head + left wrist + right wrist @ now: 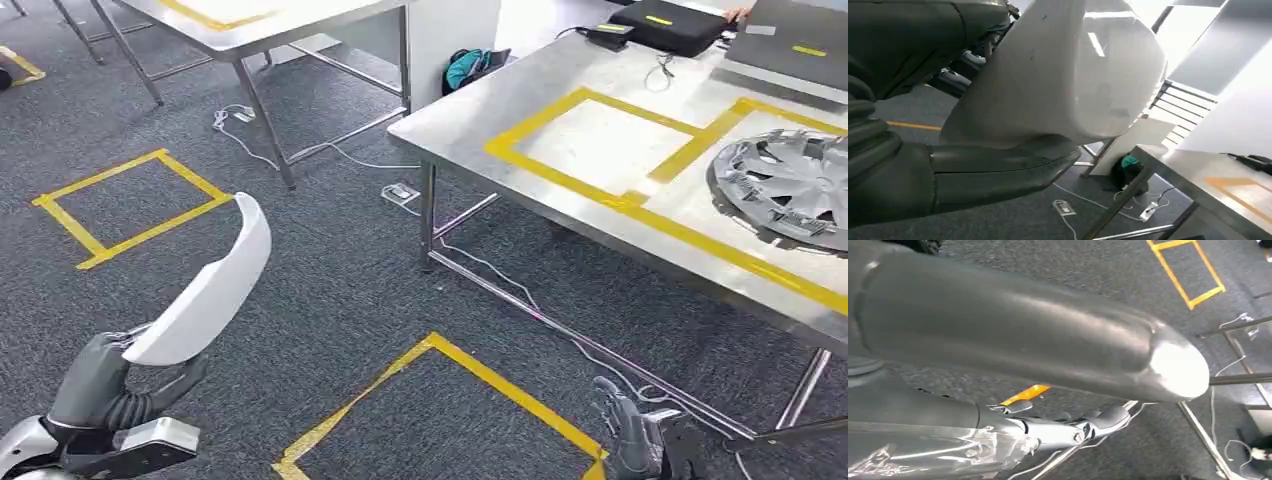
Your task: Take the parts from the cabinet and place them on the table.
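one white curved part [205,290] is gripped at its lower end by the left hand [105,385], raised above the carpet for carrying toward the steel table [480,110]; the right hand [635,440] hangs low, fingers apart, holding nothing.

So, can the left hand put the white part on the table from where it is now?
Probably not yet. The left hand holds the white part low over the carpet, well apart from the table; nothing stands between them.
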### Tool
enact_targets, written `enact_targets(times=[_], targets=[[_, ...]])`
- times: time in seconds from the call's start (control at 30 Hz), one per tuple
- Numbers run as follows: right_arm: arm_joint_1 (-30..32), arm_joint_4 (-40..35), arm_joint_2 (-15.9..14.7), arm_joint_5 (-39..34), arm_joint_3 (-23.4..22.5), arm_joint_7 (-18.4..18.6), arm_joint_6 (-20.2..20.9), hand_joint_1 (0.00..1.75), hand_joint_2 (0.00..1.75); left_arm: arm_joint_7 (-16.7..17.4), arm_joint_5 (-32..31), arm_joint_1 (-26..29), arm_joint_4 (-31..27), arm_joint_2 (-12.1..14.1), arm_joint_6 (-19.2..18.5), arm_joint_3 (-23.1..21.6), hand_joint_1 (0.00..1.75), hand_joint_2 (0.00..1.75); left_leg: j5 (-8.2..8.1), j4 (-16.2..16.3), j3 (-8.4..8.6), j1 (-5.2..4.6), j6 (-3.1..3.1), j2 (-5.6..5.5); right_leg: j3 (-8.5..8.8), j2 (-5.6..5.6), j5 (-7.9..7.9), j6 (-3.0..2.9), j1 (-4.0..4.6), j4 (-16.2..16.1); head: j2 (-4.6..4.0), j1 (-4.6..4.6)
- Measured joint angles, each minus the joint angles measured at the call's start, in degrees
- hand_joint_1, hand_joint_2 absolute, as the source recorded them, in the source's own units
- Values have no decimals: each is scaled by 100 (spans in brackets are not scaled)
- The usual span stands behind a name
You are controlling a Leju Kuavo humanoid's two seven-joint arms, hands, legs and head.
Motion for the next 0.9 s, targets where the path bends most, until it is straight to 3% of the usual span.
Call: enact_targets(times=[0.03, 0.07, 0.1, 0.13, 0.2, 0.23, 0.33, 0.37, 0.4, 0.43, 0.5, 0.53, 0.57, 0.6, 0.63, 0.67, 0.73, 0.77, 0.83, 0.87, 0.9], targets=[[4, 11, 0, 0, 0, 0, 0, 0, 0, 0, 0, -7, 2, 0, 2, 0, 175, 175, -37, 6, 55, -5, -26, -1, -9, -8, 102, -22, 15, -91, -2, -13], [-7, 17, 0, 4, 2, -2, 0, 0, 0, 2, 0, -6, 0, 0, 9, 0, 175, 175, -64, 7, 47, -10, -64, -13, 10, -30, -47, -73, 32, -146, -2, 5], [-7, 13, 0, 9, 2, -2, 0, 0, 0, 22, -4, -8, 0, 0, 9, 0, 175, 175, -95, -15, 61, -1, -115, -14, 76, -29, 38, -127, 61, -145, -2, -13], [-2, 15, 0, 11, 0, 0, 2, 0, 0, 42, -15, 0, 2, 0, 7, -2, 175, 175, -71, 35, 95, -1, -139, -13, 37, -29, 42, -174, 65, -160, -2, -2], [-14, 13, 0, 11, -2, -2, 2, 0, 0, 61, -22, -10, 0, -11, 9, -13, 175, 175, -134, 106, 104, 4, -182, -3, 221, -13, 31, -233, 26, -209, 0, -9], [-17, 11, -9, 11, -9, -2, 4, 0, 0, 61, -15, -19, 0, -11, 15, -18, 175, 175, -214, 296, 24, 1, -202, 5, 274, -11, 17, -259, 20, -221, -2, -46], [-22, 11, -9, 13, -22, 0, 7, 0, 0, 83, -17, -21, 0, -13, 17, -18, 175, 175, -646, 1430, -711, 0, -239, 7, 352, -8, -73, -317, 26, -226, -2, -57], [-17, 11, -9, 20, -22, 2, 7, 0, 0, 83, -17, -21, 2, -11, 18, -17, 175, 175, -691, 1658, -919, -5, -236, 7, 390, -2, -114, -319, 27, -226, -2, -61], [-15, 11, -9, 20, -22, 2, 7, 0, 0, 83, -17, -21, 2, -11, 17, -17, 175, 175, -580, 1624, -995, -6, -227, 7, 447, 7, -156, -317, 27, -226, -2, -61], [-18, 11, -9, 22, -26, 2, 7, 0, 0, 83, -17, -22, 2, -11, 18, -18, 175, 175, -340, 1382, -957, -8, -210, 7, 518, 15, -210, -312, 26, -226, -2, -57], [-28, 11, -9, 24, -26, 2, 11, 0, 0, 85, -17, -26, 0, -11, 17, -15, 175, 175, 321, 518, -689, -15, -163, 13, 677, 22, -322, -288, 24, -230, -2, -59], [-28, 11, -9, 24, -24, 2, 11, 0, 0, 90, -15, -29, 2, -11, 15, -15, 175, 175, 569, 180, -614, -29, -134, 33, 628, 18, -379, -264, 26, -242, 0, -61], [-39, 13, -9, 28, -26, 9, 11, 0, 0, 96, -15, -48, 2, -13, 11, -15, 175, 175, 249, 86, -575, -58, -119, 50, 726, 37, -420, -215, 48, -222, -2, -57], [-54, 9, -9, 37, -28, 20, 9, 0, 0, 103, -15, -53, 0, -11, 2, -17, 175, 175, 352, 95, -565, -58, -84, 43, 652, 21, -452, -169, 49, -257, 0, -75], [-57, 9, -9, 42, -28, 22, 11, 0, 0, 109, -13, -46, -11, -11, 2, -13, 175, 175, 375, 40, -558, -60, -52, 31, 792, 17, -429, -135, 51, -269, 0, -83], [-64, 7, -9, 46, -28, 24, 11, 0, 0, 109, -13, -53, -11, -11, 0, -13, 175, 175, 363, 20, -513, -51, -14, 29, 822, 13, -411, -89, 52, -298, 0, -68], [-85, 4, -11, 50, -24, 27, 11, 0, 0, 109, -13, -47, -13, -11, 2, -11, 175, 175, 317, -36, -347, -9, 50, 27, 686, 11, -442, -46, 59, -8, -2, -48], [-103, 7, -11, 55, -20, 37, 13, 0, 0, 107, -9, -55, -13, -11, 2, -11, 175, 175, 278, -38, -310, -9, 75, 31, 481, 7, -532, -24, 49, 353, -2, -35], [-101, 9, -13, 55, -13, 57, 17, 0, 0, 109, 4, -54, -13, -7, -11, -9, 175, 175, 191, -37, -246, -11, 79, 28, -92, 6, -933, 19, 20, 1185, -2, -33], [-90, 11, -13, 59, -13, 63, 15, 0, 0, 111, 9, -53, -13, -7, -15, -5, 175, 175, 148, -37, -200, -11, 77, 24, -313, 5, -1032, 43, 14, 1431, -2, -39], [-89, 13, -13, 59, -13, 65, 15, 0, 0, 111, 13, -49, -13, -7, -22, -4, 175, 175, 104, -37, -139, -10, 72, 22, -412, 4, -945, 57, 6, 1425, -2, -24]])
